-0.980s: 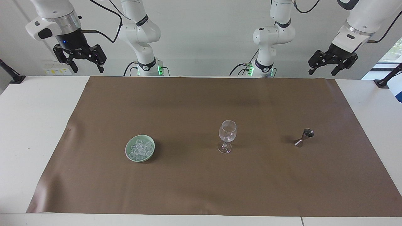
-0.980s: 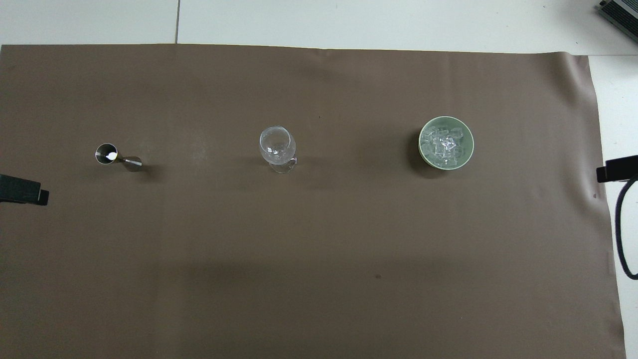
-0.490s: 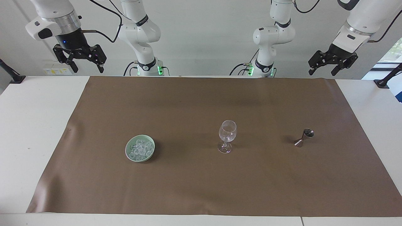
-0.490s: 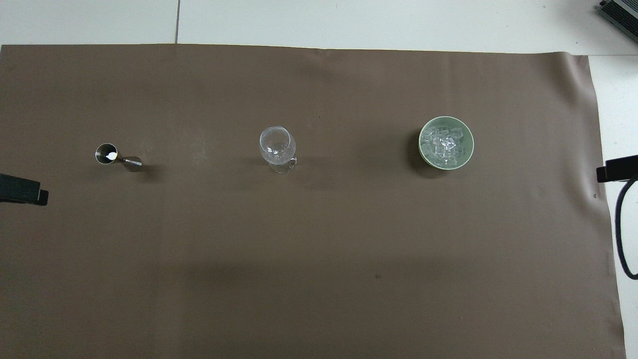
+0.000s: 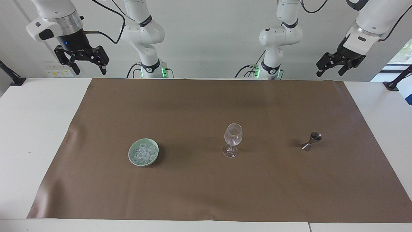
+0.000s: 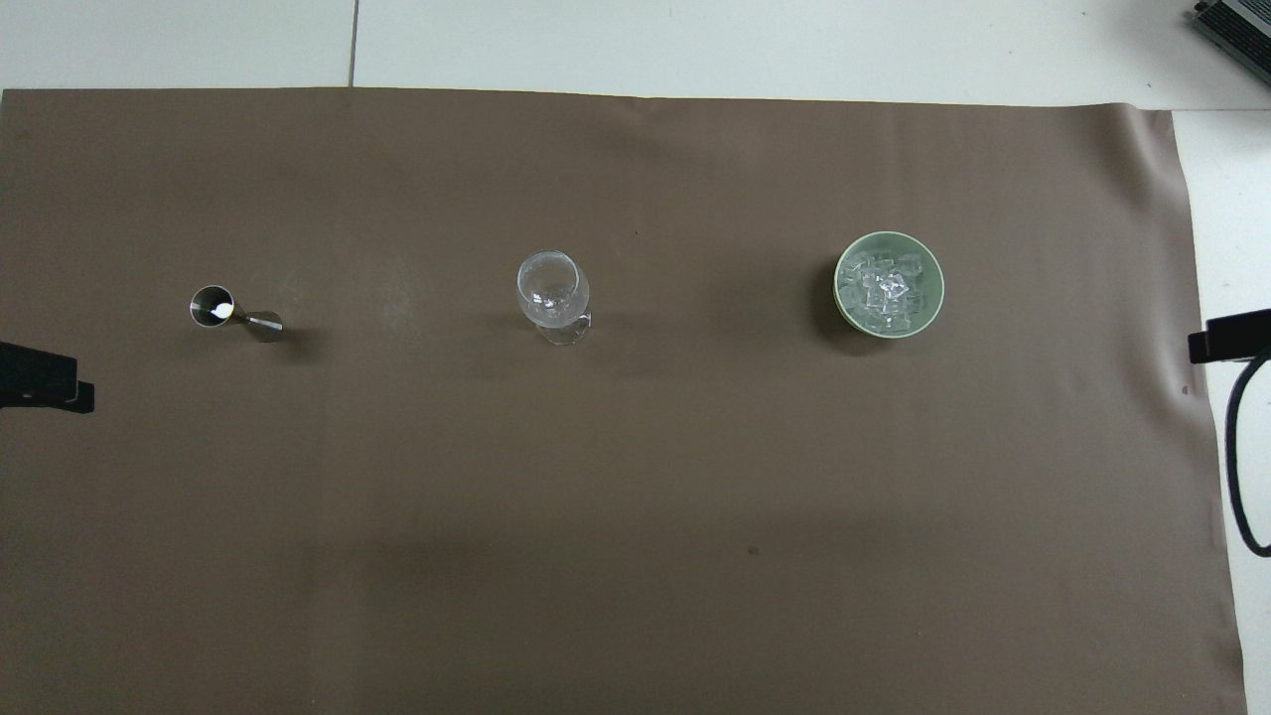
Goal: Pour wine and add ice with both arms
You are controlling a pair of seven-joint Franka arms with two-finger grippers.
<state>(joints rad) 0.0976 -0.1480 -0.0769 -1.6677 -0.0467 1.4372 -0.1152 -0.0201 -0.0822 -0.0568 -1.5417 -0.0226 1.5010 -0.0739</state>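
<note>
A heap of clear ice fills a pale green bowl on the brown mat, toward the right arm's end. An empty clear stemmed glass stands upright mid-mat. A small steel jigger stands toward the left arm's end. The wine is out of view. My left gripper hangs open and high over the middle of the mat's end by the jigger. My right gripper hangs open and high by the middle of the mat's other end. Neither touches anything.
The brown mat covers most of the white table. A black cable loops over the table's edge at the right arm's end. Black clamp posts stand at the table's corners by the robots.
The left gripper has barely moved. The right gripper, glass, bowl and jigger have not moved.
</note>
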